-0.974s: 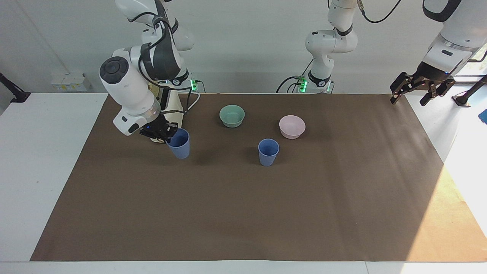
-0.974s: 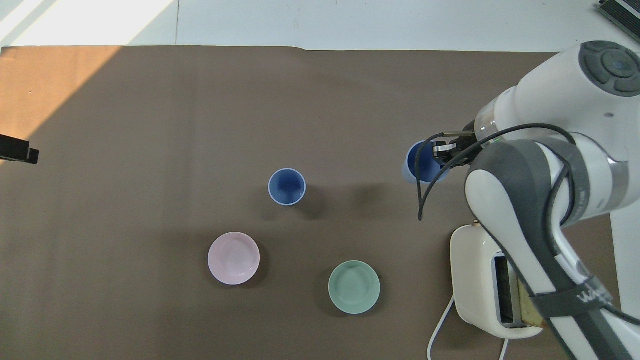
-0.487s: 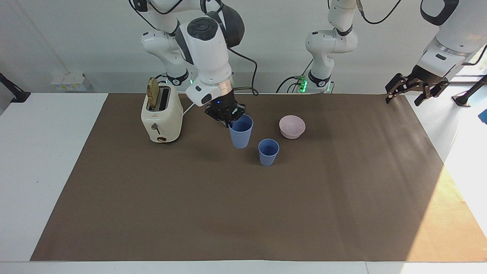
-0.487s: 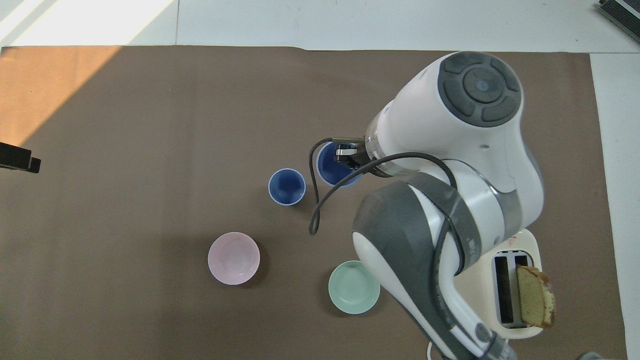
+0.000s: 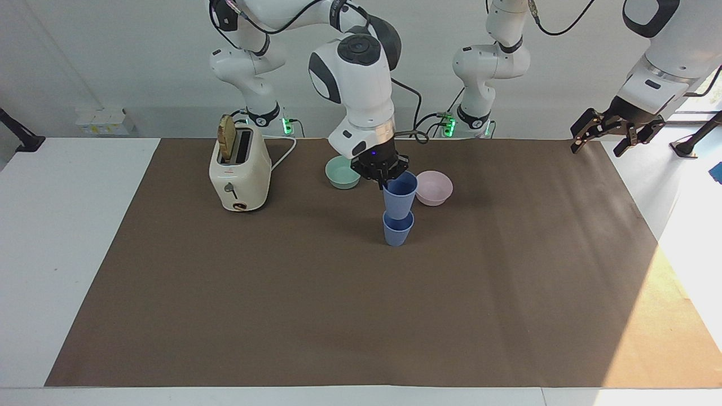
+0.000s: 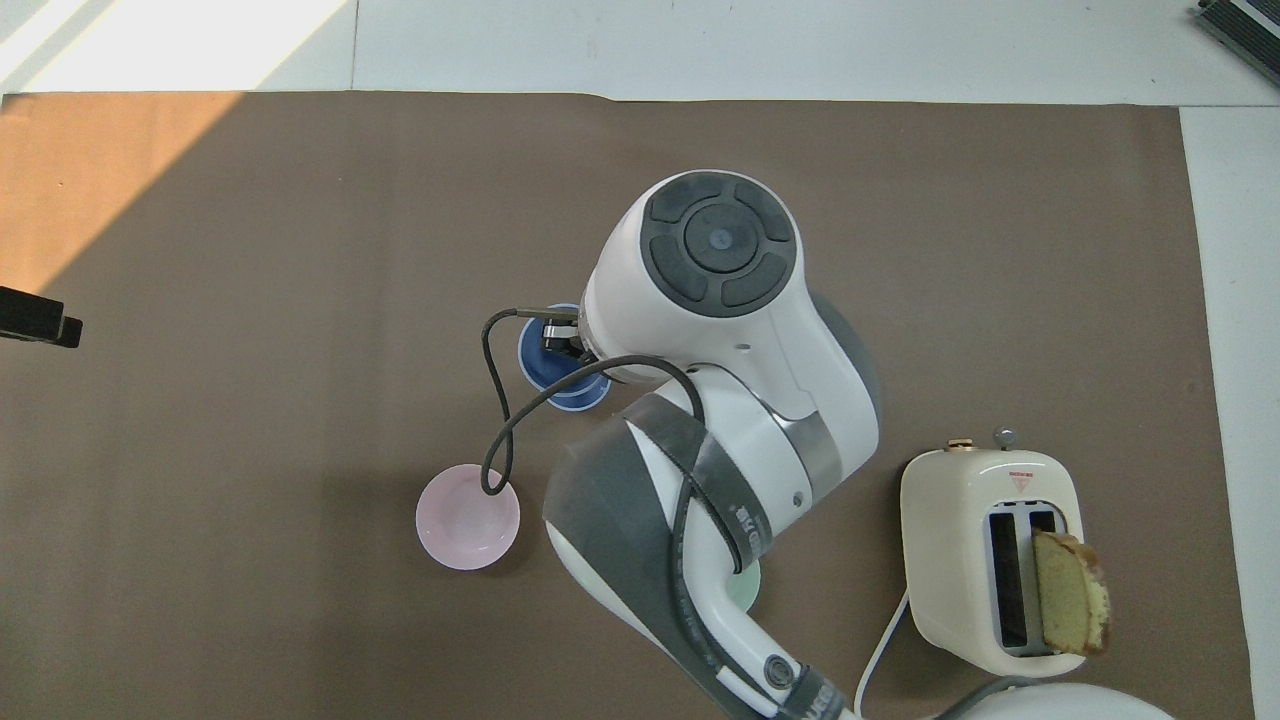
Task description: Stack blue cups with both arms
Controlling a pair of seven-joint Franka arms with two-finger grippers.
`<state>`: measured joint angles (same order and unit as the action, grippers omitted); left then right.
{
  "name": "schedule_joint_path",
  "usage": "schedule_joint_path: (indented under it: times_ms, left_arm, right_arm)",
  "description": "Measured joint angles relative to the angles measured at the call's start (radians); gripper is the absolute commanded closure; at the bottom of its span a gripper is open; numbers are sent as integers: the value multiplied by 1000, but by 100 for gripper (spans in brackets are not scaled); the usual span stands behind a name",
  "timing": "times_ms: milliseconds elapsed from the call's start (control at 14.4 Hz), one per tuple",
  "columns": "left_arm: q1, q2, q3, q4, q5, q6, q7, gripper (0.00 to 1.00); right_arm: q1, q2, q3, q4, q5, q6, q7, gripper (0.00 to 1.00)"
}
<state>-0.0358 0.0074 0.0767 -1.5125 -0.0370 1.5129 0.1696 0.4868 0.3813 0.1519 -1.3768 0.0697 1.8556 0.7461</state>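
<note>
On white table (image 5: 67, 237): brown mat (image 5: 361, 316); white wall (image 5: 113, 56).

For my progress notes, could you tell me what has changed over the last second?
The right gripper, shut on the held blue cup, carried it from beside the toaster to just above the standing blue cup. That cup, both bowls and the waiting left gripper stayed put.

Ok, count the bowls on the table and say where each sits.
2. The teal bowl sits nearer the toaster; the pink bowl sits beside the blue cups, toward the left arm's end. None seems hidden.
</note>
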Motion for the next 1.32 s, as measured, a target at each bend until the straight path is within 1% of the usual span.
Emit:
schedule_joint_path:
  times_ms: [417,1043,1113,1183,1322]
  left_arm:
    - [0,-3,1,0,0,0,0,0]
    - [0,-3,1,0,0,0,0,0]
    - [0,-3,1,0,0,0,0,0]
    - [0,-3,1,0,0,0,0,0]
    - [0,-3,1,0,0,0,0,0]
  right_arm:
    - [-1,30,-8,0,-1,40,1,100]
    - [-2,38,-8,-36,-1,35,1,100]
    - [-2,38,-8,-36,-1,35,1,66]
    - [-2,38,-8,-36,-1,36,1,1]
    - [-3,38,-8,-37,-1,37,1,0]
